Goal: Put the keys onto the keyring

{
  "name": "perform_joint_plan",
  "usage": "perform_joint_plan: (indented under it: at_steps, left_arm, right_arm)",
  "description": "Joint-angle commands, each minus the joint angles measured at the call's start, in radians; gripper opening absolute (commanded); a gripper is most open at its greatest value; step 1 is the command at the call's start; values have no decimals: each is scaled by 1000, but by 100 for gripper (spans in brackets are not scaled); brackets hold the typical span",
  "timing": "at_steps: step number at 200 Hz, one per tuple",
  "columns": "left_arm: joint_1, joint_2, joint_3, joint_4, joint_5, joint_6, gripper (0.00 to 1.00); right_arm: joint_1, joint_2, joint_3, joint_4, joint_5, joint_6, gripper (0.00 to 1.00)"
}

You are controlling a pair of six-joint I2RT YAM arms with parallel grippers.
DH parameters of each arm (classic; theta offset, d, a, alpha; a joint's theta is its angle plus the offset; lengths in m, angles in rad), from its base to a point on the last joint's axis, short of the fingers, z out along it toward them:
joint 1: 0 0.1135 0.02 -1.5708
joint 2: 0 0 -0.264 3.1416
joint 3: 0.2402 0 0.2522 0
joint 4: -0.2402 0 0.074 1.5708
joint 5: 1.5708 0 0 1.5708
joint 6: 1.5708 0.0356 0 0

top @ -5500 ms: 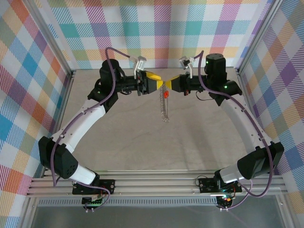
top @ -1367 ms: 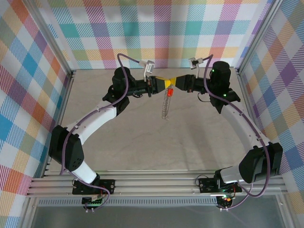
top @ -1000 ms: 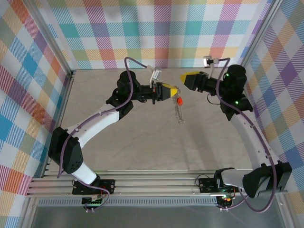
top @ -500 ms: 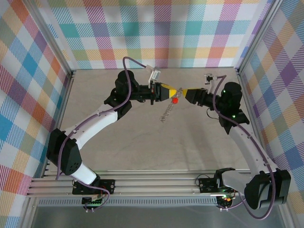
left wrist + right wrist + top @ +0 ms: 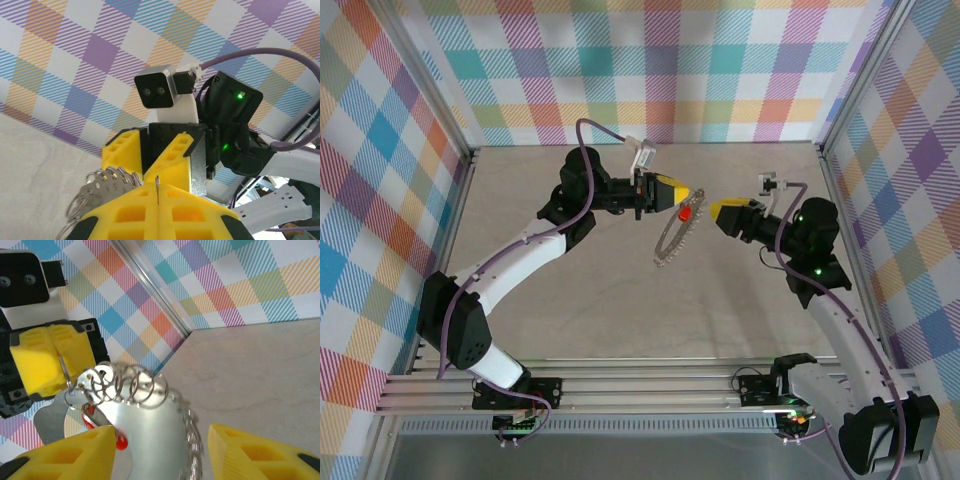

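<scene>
The keyring (image 5: pixel 669 240), a thin grey metal hoop fringed with small wire rings, hangs slanting down-left from my left gripper (image 5: pixel 694 191). That gripper is shut on the hoop's top edge, which shows as a metal sliver between its yellow pads (image 5: pixel 158 192). The red-headed key (image 5: pixel 686 213) dangles on the ring just below the left fingertips. My right gripper (image 5: pixel 716 208) stands open a little right of the ring, touching nothing. In the right wrist view the keyring (image 5: pixel 150 430) and the key's red head (image 5: pixel 120 442) lie ahead of the right gripper (image 5: pixel 162 442).
The beige table (image 5: pixel 570 290) lies bare under the hanging ring. Checked walls and aluminium frame posts (image 5: pixel 468 160) close the cell on three sides. Both arms reach toward the back middle of the table.
The right gripper, earlier meeting the left at the ring's top, let go, swung away right, then dropped back facing the ring. The left gripper shifted right; the ring now swings down-left.
</scene>
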Motion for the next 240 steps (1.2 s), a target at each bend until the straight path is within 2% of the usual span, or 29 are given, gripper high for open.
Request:
perform_joint_plan:
  at_steps: [1,25,113,240]
  left_arm:
    - [9,-28,36,17,13,17,0]
    - [9,-26,36,17,7,18,0]
    - [9,-28,39,19,10,12,0]
    - [8,-28,32,35,3,1,0]
  right_arm:
    - [16,-33,-17,42,0,8,50]
    - [45,-40,-12,36,-1,-6,48]
    - [158,43,43,29,43,-76,49]
    - [231,125,96,46,87,-109,48]
